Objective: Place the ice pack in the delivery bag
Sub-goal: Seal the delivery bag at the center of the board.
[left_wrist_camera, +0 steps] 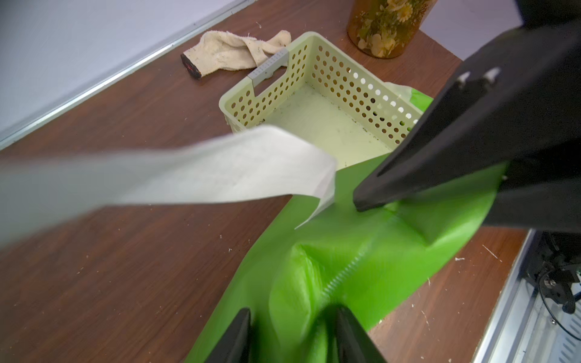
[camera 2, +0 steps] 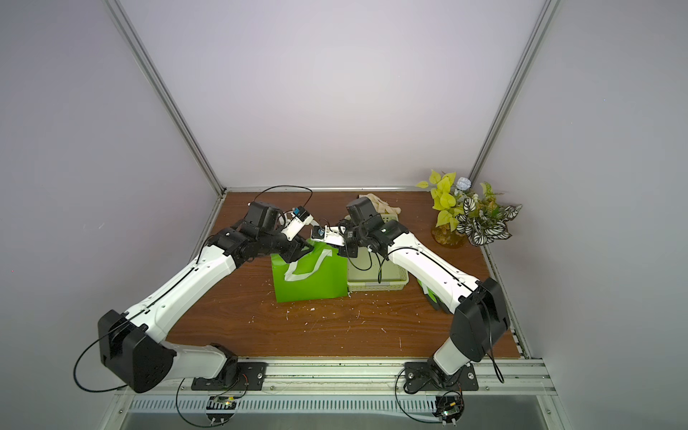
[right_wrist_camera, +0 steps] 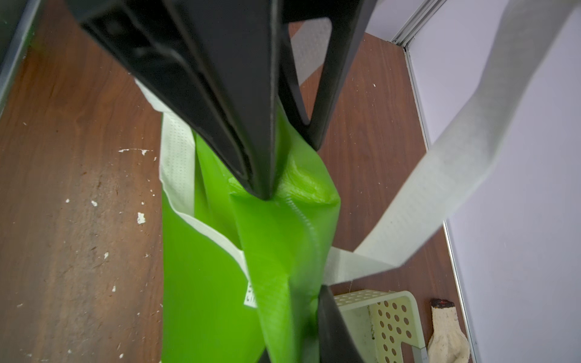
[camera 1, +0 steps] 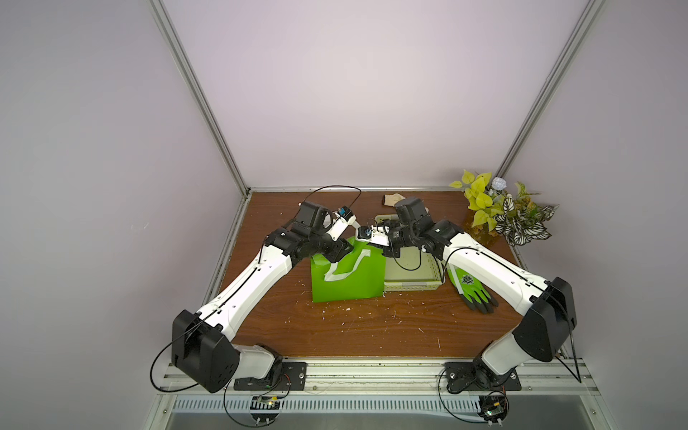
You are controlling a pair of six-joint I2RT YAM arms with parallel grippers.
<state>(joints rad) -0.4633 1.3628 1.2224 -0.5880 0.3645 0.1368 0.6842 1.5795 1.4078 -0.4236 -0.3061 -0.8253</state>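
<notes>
The delivery bag (camera 1: 346,277) (camera 2: 309,281) stands on the table, bright green, its top pinched shut, one white strap (camera 1: 348,268) lying down its front. My left gripper (camera 1: 355,227) (left_wrist_camera: 290,311) is open, its fingers astride the bag's top seam (left_wrist_camera: 342,270). In the right wrist view the left gripper (right_wrist_camera: 289,169) comes in from above onto that edge. My right gripper (camera 1: 363,238) (right_wrist_camera: 295,323) pinches the top edge from the other end, and the left wrist view shows the right gripper (left_wrist_camera: 361,204) tip on the fabric. The ice pack is out of view.
A pale green perforated basket (camera 1: 413,284) (left_wrist_camera: 314,56) stands right against the bag. A green work glove (camera 1: 471,286) lies under the right forearm. A beige glove (camera 1: 392,199) (left_wrist_camera: 226,50) lies at the back edge, a potted plant (camera 1: 499,212) in the back right corner.
</notes>
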